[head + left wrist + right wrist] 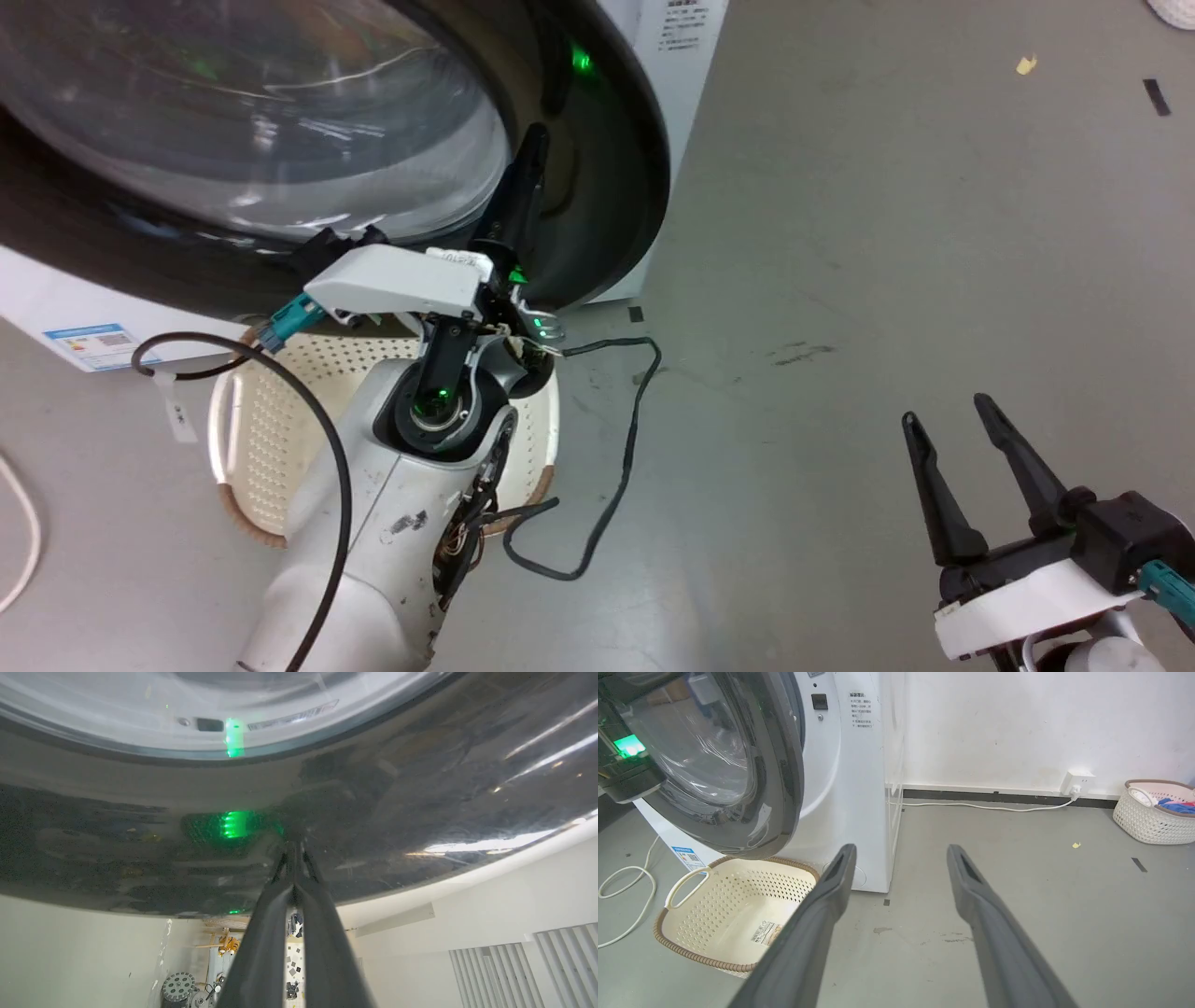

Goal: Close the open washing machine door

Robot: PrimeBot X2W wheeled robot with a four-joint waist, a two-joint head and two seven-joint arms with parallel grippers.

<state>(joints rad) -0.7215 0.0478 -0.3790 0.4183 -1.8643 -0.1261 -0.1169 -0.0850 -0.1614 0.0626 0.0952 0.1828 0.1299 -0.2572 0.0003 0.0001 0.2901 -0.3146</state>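
- The door (782, 779) stands ajar, swung out from the front of the washer (864, 788). Its lower rim hangs above a cream basket (738, 891) on the floor.
- The left end effector (294, 847) is narrow: its two fingers are pressed together with nothing between them.
- In the left wrist view, its tips touch the door's glossy black rim, just below the clear glass.
- In the head view, the left arm reaches up over the basket, and its fingers point up along the rim to the right of the glass.
- The right end effector (945, 413) is wide and empty. It hovers over bare floor, well apart from the door and washer.
- A black cable (627, 448) from the left arm loops on the floor beside the basket.
- A blue label (93, 341) sits low on the washer's front, left of the basket.
- A second basket (1143, 821) with clothes stands by the wall near a socket (1078, 781), well apart from the washer.
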